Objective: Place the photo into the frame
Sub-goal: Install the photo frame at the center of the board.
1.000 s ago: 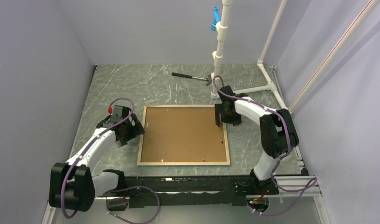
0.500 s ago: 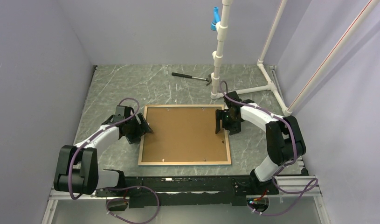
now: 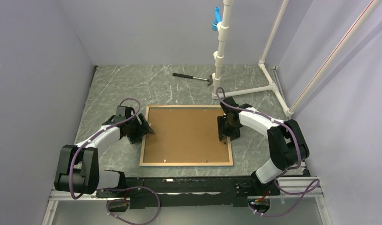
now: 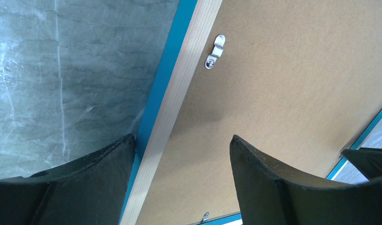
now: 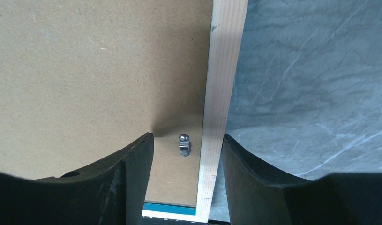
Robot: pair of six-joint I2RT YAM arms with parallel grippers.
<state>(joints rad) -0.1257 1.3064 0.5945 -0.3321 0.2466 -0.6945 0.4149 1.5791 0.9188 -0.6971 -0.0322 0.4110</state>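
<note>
The frame (image 3: 186,163) lies face down in the middle of the table, its light wood back up, with a brown backing board (image 3: 186,133) set in it. The photo is hidden. My left gripper (image 3: 143,129) is open and straddles the frame's left rail (image 4: 182,89): one finger is outside against the blue edge, the other over the board. My right gripper (image 3: 225,131) is open astride the right rail (image 5: 221,70). Its outer finger is at the rail's outer edge, and a metal clip (image 5: 184,144) shows between the jaws (image 5: 187,137).
A black hammer (image 3: 192,77) lies at the back of the table. Beside it stands a white pipe post (image 3: 220,56), with pipe legs (image 3: 268,79) running along the right side. Purple walls close in left and right. Another clip (image 4: 215,51) sits on the board.
My left gripper swung in from the left to the frame's left rail and narrowed a little. My right gripper slid nearer along the right rail and its jaws narrowed.
</note>
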